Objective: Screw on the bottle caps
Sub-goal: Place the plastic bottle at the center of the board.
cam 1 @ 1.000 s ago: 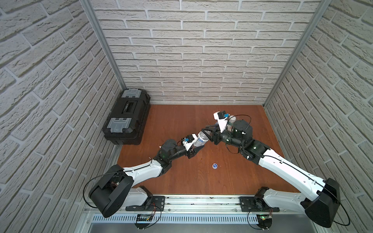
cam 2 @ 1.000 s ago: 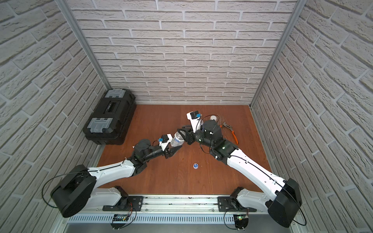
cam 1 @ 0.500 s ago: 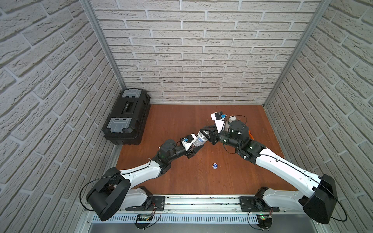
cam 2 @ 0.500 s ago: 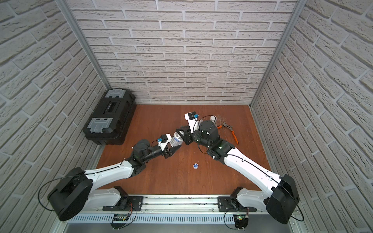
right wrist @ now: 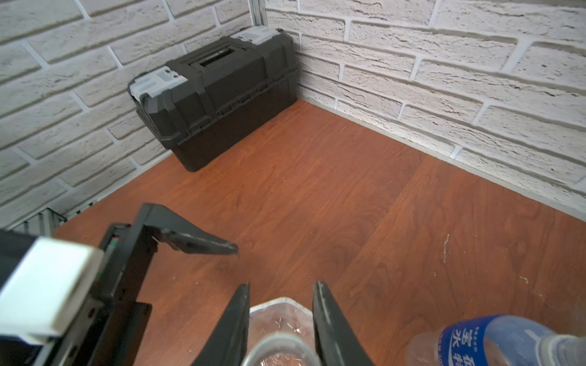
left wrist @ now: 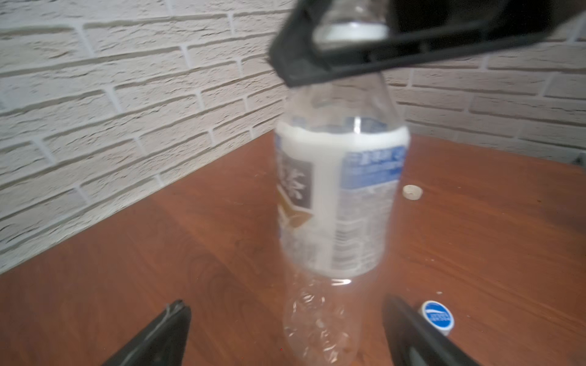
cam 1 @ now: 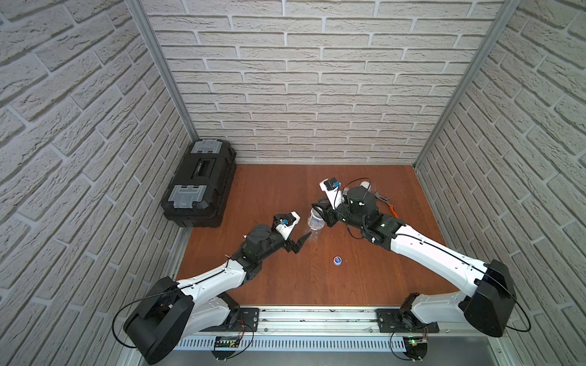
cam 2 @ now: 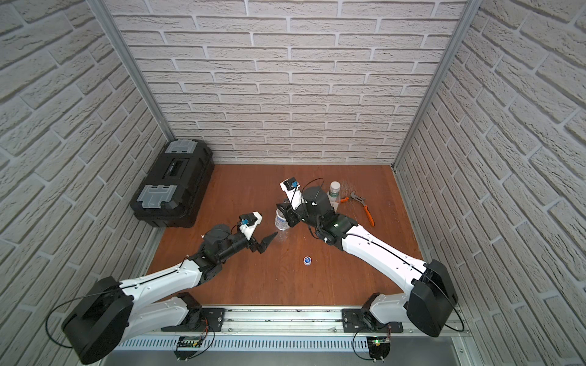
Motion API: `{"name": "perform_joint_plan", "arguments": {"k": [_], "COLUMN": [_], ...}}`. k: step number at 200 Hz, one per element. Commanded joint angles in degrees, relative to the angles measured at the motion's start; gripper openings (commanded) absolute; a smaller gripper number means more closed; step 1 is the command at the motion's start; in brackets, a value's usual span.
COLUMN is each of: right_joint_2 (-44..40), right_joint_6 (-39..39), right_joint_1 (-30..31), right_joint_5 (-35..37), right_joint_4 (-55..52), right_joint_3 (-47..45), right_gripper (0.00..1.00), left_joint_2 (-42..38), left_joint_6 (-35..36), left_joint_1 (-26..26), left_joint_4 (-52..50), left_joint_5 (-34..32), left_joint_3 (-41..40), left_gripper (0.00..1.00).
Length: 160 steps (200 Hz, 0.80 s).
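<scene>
Standing at the table's upper left in both top views, the black toolbox (cam 1: 199, 193) is well apart from my arms. At centre my right gripper (cam 1: 322, 211) clamps the neck of the upright white-labelled bottle (cam 1: 315, 219). My left gripper (left wrist: 287, 304) hangs spread wide at its lower left, touching nothing. The blue cap (cam 1: 337, 260) lies below centre. A small white cap (left wrist: 412, 192) lies on the table near the bottle.

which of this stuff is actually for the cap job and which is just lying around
For the job: white-labelled bottle, blue-labelled bottle, green-banded bottle, blue cap, white cap.
Just lying about: toolbox, pliers.
</scene>
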Motion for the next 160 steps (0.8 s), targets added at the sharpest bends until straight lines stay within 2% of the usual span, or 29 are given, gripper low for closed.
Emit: {"name": "perform_joint_plan", "arguments": {"k": [1,13,30,47,84,115,160], "right_joint_2": [3.5,5.0,6.3,7.3,5.1,4.1,2.7], "right_joint_6": [-4.7,-5.0,-5.4,-5.9,-5.2,-5.7,-5.5], "right_joint_1": [0.4,0.5,0.5,0.5,0.7,0.9,0.9], "right_joint_5": [3.0,3.1,3.4,3.5,2.3,2.1,2.6], "right_joint_4": [3.1,5.2,7.6,6.2,8.7,8.6,8.6], "right_joint_3": [1.3,0.8,-0.4,-0.5,-4.5,-5.2,-5.8], "right_gripper": [0.14,0.14,0.15,0.15,0.21,0.44,0.62], "left_joint_2": [-0.6,-0.3,-1.1,-2.9,-3.7,-4.0,-3.7], "left_joint_6": [-10.9,-15.6,-17.9,-17.9,-16.3,-16.3,-16.4], "left_joint_1": [4.0,6.3,7.6,7.9,8.1,8.1,8.1], "left_joint_4": [-6.6,-9.3,-8.1,-5.9,-9.8,-9.3,-10.0], "left_joint_5": [-10.3,-10.1,-11.7,-13.5,-13.3,-13.0,-11.6], "left_joint_3": [2.0,3.2,2.3,0.8,2.3,2.2,2.9], "left_gripper": [0.98,0.98,0.98,0.98,0.98,0.98,0.98]}}
